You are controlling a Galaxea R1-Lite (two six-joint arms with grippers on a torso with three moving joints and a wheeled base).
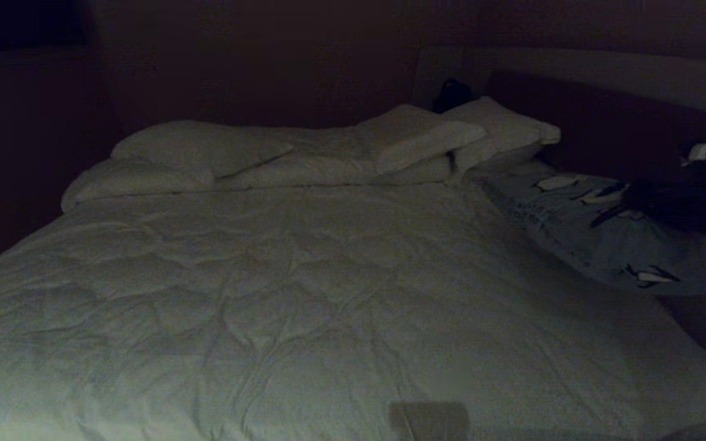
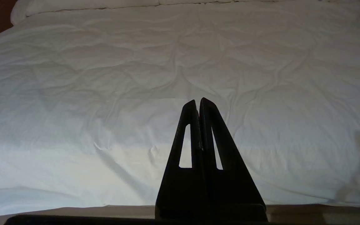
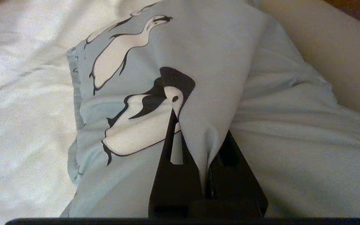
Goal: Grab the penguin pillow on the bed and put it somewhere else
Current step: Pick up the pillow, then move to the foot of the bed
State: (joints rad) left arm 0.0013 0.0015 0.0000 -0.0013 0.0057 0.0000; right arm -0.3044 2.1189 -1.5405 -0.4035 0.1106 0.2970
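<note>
**Right claw pinches the penguin pillow at the bed's right edge**

Nearest, the left gripper (image 2: 198, 103) hovers low over the foot of the bed (image 1: 267, 294), its two fingers pressed together on nothing. Farther along, at the bed's right side, the right gripper (image 3: 195, 147) has its fingers clamped on a gathered fold of the penguin pillow (image 1: 580, 233), cloth bunched between them beside a printed penguin. Beyond, plain white pillows (image 1: 200, 147) lie stacked against the headboard (image 1: 604, 122)
</note>
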